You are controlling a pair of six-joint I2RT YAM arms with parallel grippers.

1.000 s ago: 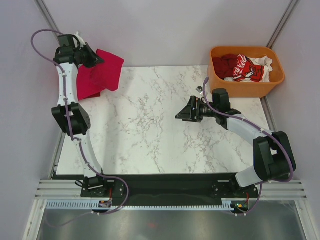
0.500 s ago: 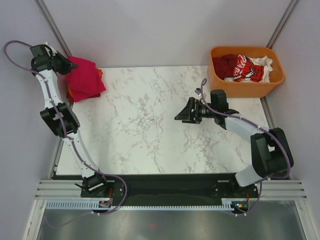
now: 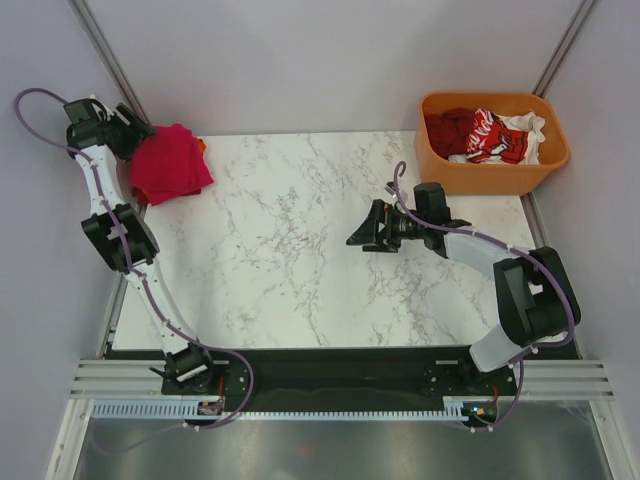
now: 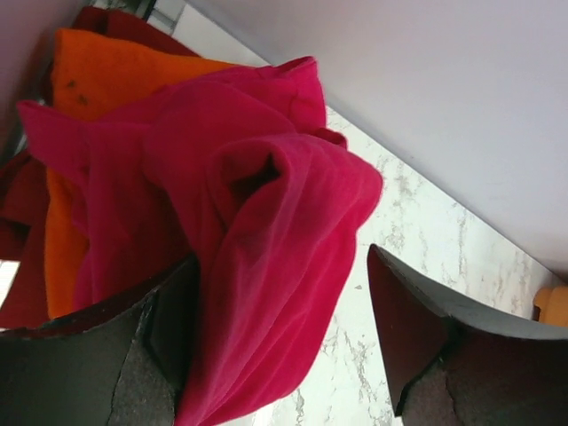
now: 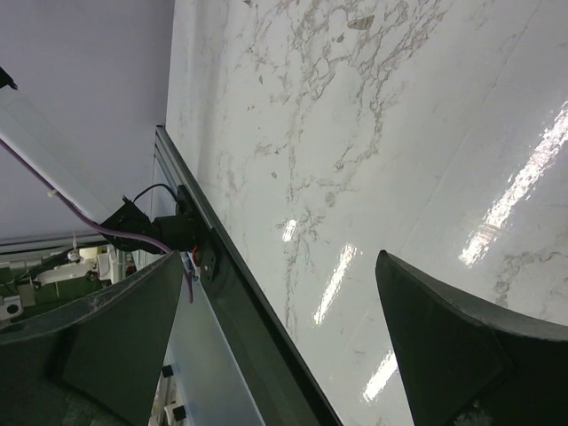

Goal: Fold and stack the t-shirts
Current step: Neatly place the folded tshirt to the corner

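Note:
A crimson t-shirt (image 3: pixel 170 162) lies bunched on top of a small pile at the table's far left corner. Under it an orange t-shirt (image 4: pixel 106 80) and a dark red one (image 4: pixel 18 266) peek out. My left gripper (image 3: pixel 128 140) is at the pile's left edge and stands open. In the left wrist view the crimson t-shirt (image 4: pixel 266 231) droops loosely between the spread fingers of the left gripper (image 4: pixel 282 257), against the left one. My right gripper (image 3: pixel 362 232) hovers open over the middle of the marble table (image 3: pixel 290 250). Nothing sits between the right gripper (image 5: pixel 280 259) fingers.
An orange plastic tub (image 3: pixel 490 178) stands at the far right corner with more crumpled t-shirts (image 3: pixel 485 135) inside, dark red, white, and red with white print. Grey walls close the back and sides. The table's near edge and metal rail (image 5: pixel 231 302) show in the right wrist view.
My left arm swung out to the far left and brought the hanging crimson t-shirt down onto the pile, then its jaws opened. The right gripper shifted only slightly.

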